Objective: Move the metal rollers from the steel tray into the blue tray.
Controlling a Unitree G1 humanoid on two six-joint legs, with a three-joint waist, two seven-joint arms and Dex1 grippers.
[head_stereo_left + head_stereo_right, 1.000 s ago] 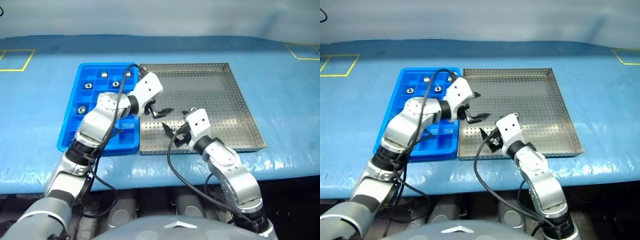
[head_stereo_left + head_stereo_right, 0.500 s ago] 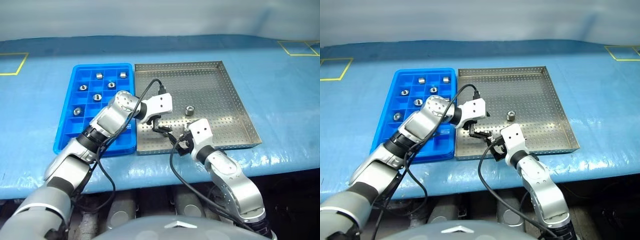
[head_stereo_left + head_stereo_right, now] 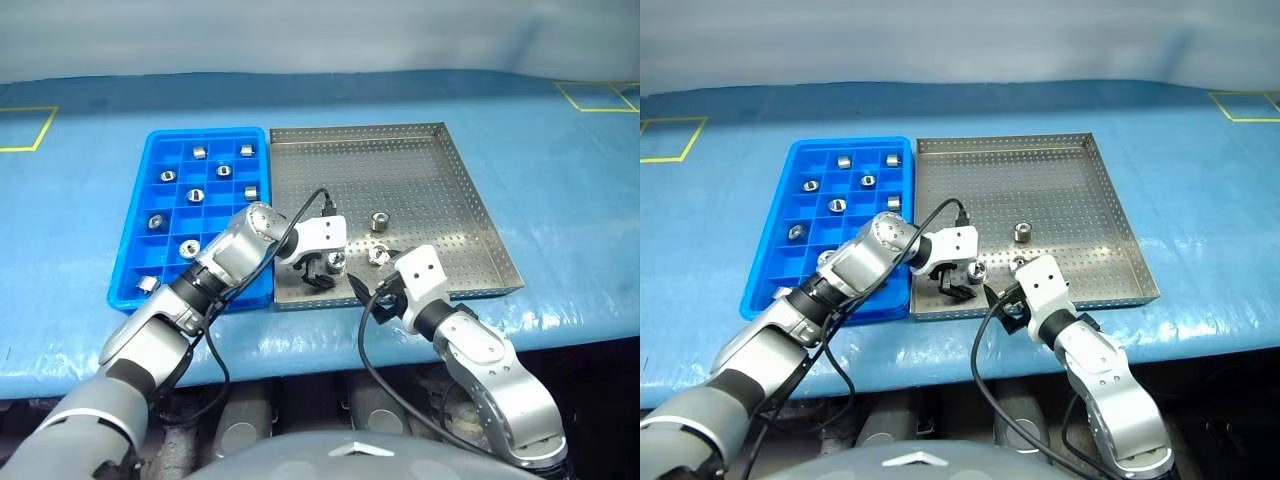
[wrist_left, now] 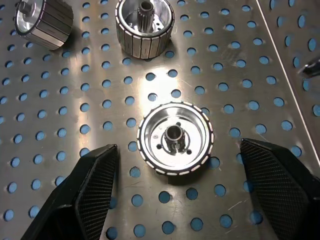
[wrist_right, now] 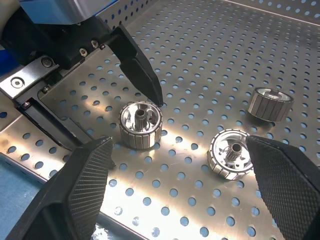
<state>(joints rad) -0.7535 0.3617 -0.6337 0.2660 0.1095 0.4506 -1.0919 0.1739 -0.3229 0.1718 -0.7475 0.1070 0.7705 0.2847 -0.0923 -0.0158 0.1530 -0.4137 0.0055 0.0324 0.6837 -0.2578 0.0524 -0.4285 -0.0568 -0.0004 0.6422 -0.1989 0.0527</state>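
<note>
Left wrist view: my left end effector point(image 4: 175, 192) spread wide, empty, one metal roller point(image 4: 175, 138) on end between the fingers. Two more rollers point(image 5: 231, 154) lie near in the steel tray point(image 3: 440, 165), near its front rim; blue tray point(image 3: 135, 250) sits at 9 o'clock of it, several rollers already in. Right end effector point(image 5: 177, 187) also wide, empty — close by. Risks: the pads close off-centre and the slick cylinder squirts away; the two arms are crowded, so a clash is possible.
</note>
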